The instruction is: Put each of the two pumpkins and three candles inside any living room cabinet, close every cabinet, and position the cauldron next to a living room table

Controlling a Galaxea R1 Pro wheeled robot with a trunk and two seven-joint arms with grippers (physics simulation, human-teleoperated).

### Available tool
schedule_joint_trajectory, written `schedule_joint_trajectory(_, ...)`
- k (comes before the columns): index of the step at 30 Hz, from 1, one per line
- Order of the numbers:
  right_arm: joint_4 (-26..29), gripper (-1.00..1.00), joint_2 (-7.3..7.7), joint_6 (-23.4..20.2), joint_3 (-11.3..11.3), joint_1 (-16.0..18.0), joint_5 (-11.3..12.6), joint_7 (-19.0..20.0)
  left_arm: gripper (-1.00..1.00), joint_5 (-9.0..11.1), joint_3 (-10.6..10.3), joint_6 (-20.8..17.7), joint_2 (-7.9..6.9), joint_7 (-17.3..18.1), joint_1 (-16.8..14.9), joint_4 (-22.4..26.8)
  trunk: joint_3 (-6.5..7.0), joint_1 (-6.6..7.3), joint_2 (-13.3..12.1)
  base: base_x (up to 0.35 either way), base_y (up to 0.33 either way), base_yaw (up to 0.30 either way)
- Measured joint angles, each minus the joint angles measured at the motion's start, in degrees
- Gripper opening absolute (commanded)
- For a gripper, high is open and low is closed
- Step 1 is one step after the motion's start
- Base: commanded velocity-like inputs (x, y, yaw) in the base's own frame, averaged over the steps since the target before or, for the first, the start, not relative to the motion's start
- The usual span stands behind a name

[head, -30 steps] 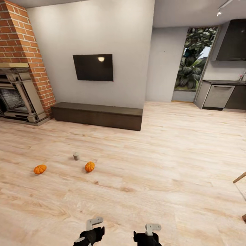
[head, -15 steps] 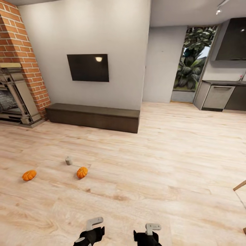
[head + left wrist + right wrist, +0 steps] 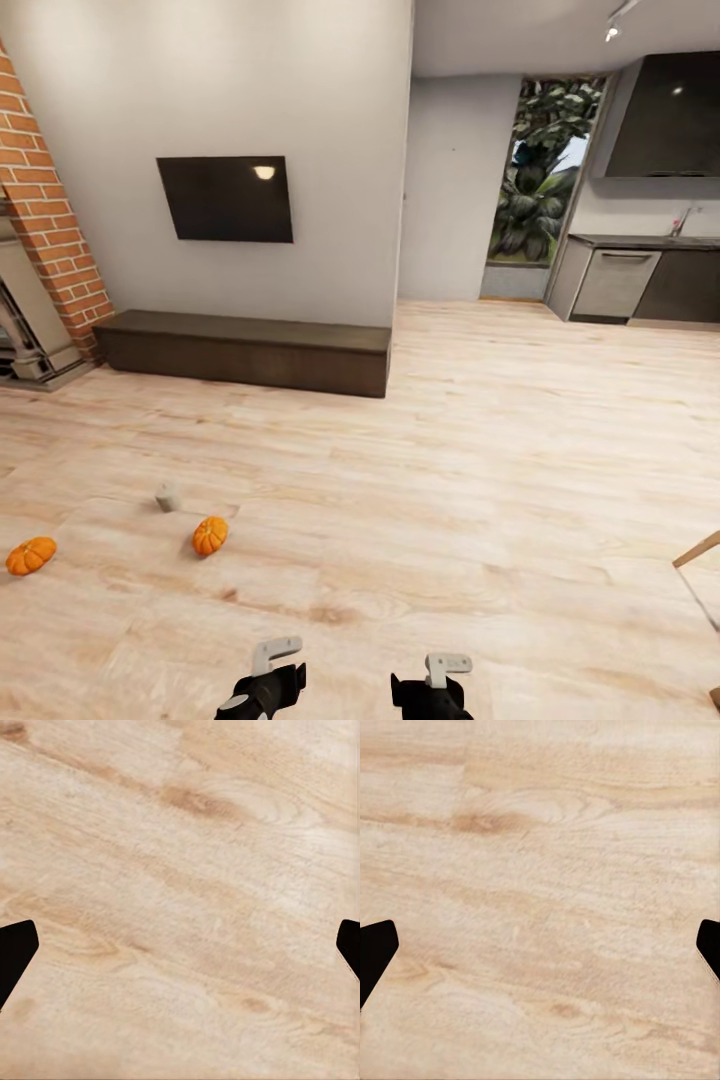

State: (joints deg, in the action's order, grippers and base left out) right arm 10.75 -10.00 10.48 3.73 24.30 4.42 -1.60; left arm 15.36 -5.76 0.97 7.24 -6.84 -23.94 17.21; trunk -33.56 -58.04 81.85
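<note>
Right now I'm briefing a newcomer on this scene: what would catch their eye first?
Two bright orange pumpkins on the pale wood floor: one ahead to the left, another near the left edge, with a small grey candle beside the nearer one. Beyond them, a long dark cabinet sits under a wall-mounted TV.

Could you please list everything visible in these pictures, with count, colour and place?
pumpkins: two, bright orange, on the floor at the head view's left, one nearer the middle, one by the edge
candle: one, grey-beige, upright on the floor just beyond the nearer pumpkin
cabinet: one, dark brown, long and low, against the wall, fronts shut
television: one, black, on the wall above the cabinet
fireplace: one, red brick, far left
kitchen units: grey, far right
floor: light wood
left hand: one, black and grey, open, empty
right hand: one, black and grey, open, empty
</note>
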Motion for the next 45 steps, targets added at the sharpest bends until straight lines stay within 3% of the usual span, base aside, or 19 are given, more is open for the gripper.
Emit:
schedule_joint_trajectory(17,0.04,1.00,0.00,0.02,0.01,0.00,-0.05,0.02,1.00,0.00,-0.06,0.06,0.00,0.00,0.00,0.00,0.00,0.00,0.00,0.318,0.000,-0.003)
schedule_joint_trajectory(26,0.03,1.00,0.00,0.12,-0.09,0.00,-0.05,0.04,1.00,0.00,-0.05,0.42,0.00,0.00,-0.02,0.01,0.00,0.00,0.00,0.318,0.000,-0.148)
schedule_joint_trajectory(33,-0.04,1.00,0.00,3.61,0.06,0.00,-0.05,0.01,1.00,0.00,-0.08,0.62,0.00,-0.01,-0.01,0.02,0.00,0.00,0.00,0.319,0.000,-0.012)
schedule_joint_trajectory(45,-0.05,1.00,0.00,4.05,0.04,0.00,-0.05,0.01,1.00,0.00,-0.08,0.62,0.00,0.00,-0.01,0.02,0.00,0.00,0.00,0.318,-0.068,0.000)
